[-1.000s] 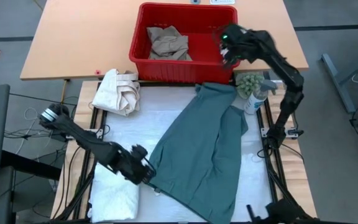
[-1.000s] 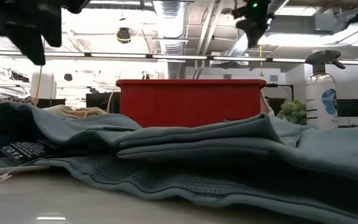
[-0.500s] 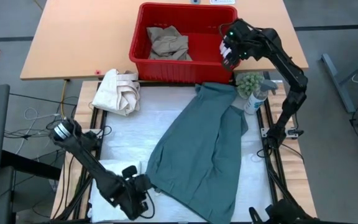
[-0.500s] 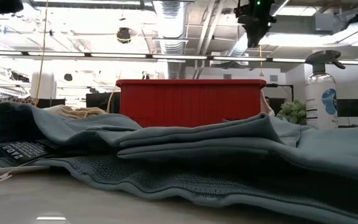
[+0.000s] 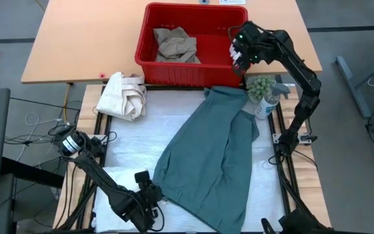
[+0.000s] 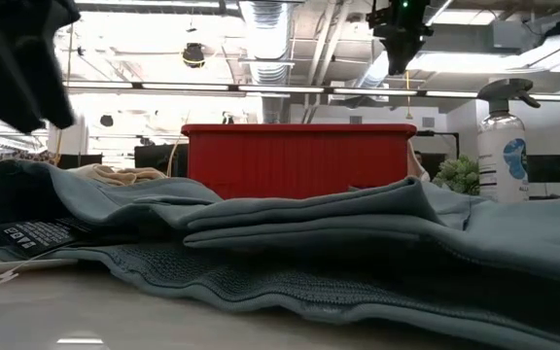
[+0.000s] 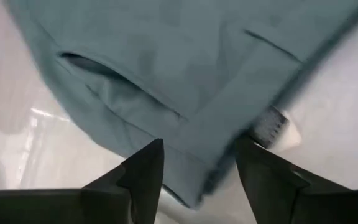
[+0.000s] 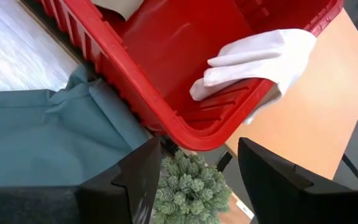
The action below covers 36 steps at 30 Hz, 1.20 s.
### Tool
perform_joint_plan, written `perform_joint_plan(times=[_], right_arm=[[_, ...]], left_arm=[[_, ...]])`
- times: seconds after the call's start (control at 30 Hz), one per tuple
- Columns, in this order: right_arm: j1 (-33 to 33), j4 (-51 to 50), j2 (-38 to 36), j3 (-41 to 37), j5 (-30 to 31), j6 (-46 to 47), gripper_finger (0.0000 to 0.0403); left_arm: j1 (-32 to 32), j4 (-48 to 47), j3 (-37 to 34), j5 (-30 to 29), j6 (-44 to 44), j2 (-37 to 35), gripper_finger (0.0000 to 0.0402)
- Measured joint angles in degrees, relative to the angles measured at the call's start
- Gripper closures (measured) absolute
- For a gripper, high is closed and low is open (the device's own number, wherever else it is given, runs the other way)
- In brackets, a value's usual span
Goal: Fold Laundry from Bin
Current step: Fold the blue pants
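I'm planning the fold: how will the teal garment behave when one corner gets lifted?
The teal garment will probably sag; it lies in soft creases. It likely drags, since it covers much of the table. Its far edge touches the red bin and might catch.

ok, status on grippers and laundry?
Left gripper open over teal garment hem. Right gripper open above bin corner. White cloth draped on rim.

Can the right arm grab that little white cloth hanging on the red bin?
Probably yes. The right end effector hangs open above the bin's right corner, and the white cloth draped over that rim lies bare just ahead with nothing covering it.
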Motion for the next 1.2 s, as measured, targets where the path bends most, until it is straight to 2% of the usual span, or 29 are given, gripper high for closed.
perform_joint_plan(times=[0.07, 0.37, 0.67, 1.1, 1.2], right_arm=[[0.0, -0.3, 0.0, 0.0, -0.5, -0.2, 0.0163], [0.0, -0.7, 0.0, 0.0, -1.0, -1.0, 0.0163], [0.0, -0.8, 0.0, 0.0, -1.0, -1.6, 0.0163], [0.0, -1.0, 0.0, 0.0, -1.0, -1.6, 0.0163], [0.0, -1.0, 0.0, 0.0, -1.0, -1.6, 0.0163]], left_arm=[[0.4, 0.3, -1.0, -0.6, 0.7, 0.0, 0.0206], [1.7, 1.1, -1.5, 5.8, 6.7, 0.1, 0.0207], [1.5, 1.3, -1.5, 1.8, 13.5, 0.1, 0.0207], [2.3, 2.3, -1.5, 7.5, 18.5, 2.0, 0.0207], [2.1, 2.4, -1.5, 6.7, 18.6, 2.0, 0.0207]])
